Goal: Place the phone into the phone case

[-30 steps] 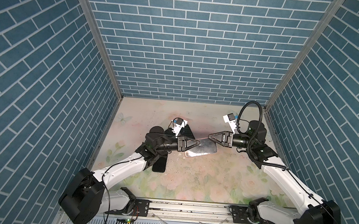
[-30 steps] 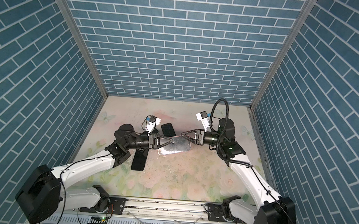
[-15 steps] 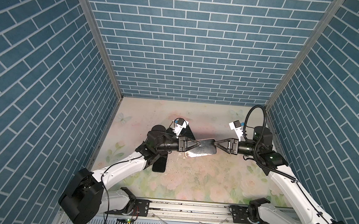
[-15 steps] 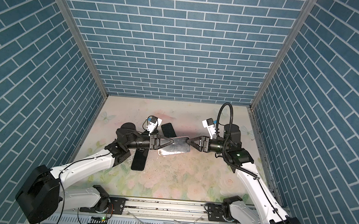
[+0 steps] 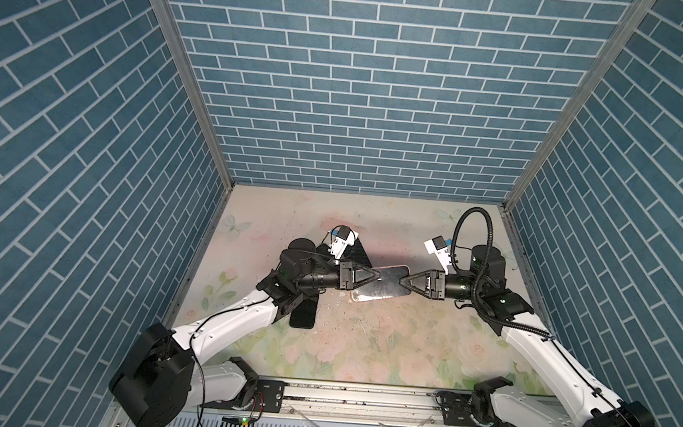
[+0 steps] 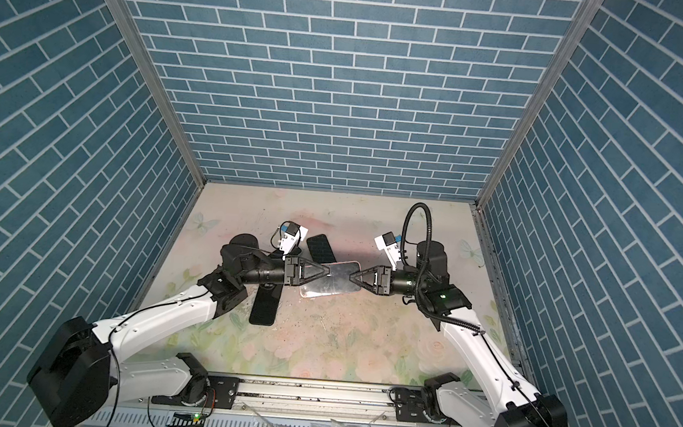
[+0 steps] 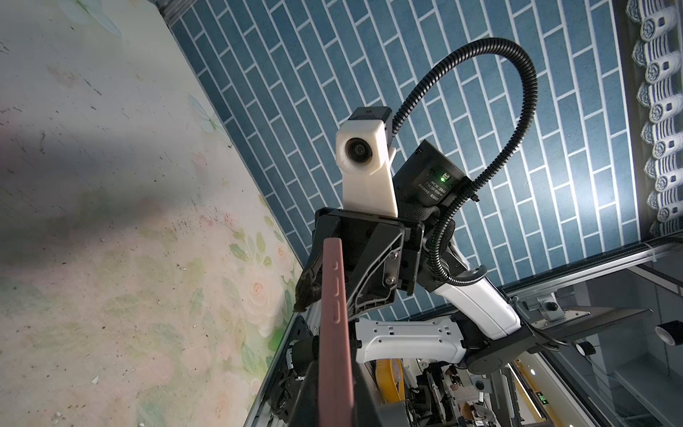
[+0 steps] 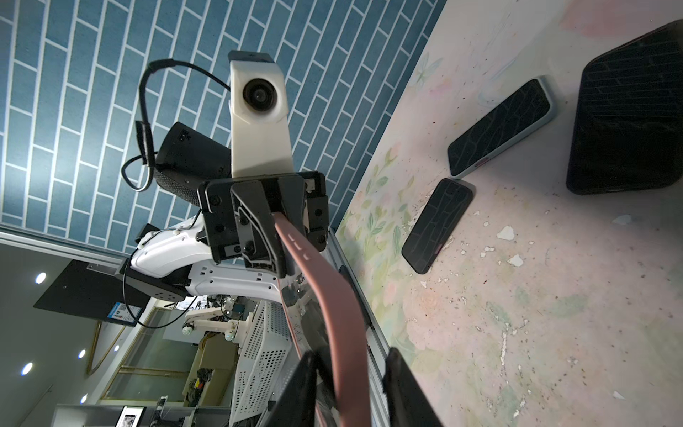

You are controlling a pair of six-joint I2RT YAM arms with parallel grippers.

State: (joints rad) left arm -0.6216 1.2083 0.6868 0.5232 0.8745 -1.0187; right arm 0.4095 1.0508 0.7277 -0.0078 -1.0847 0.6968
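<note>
The left gripper (image 5: 380,275) pinches the case (image 5: 384,291); I cannot tell if the right gripper (image 5: 402,281) squeezes its other end, so close slowly, keeping it level

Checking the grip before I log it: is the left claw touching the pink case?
Touching. In the right wrist view the left claw is shut on the pink case, whose end sits pinched between its jaws.
</note>
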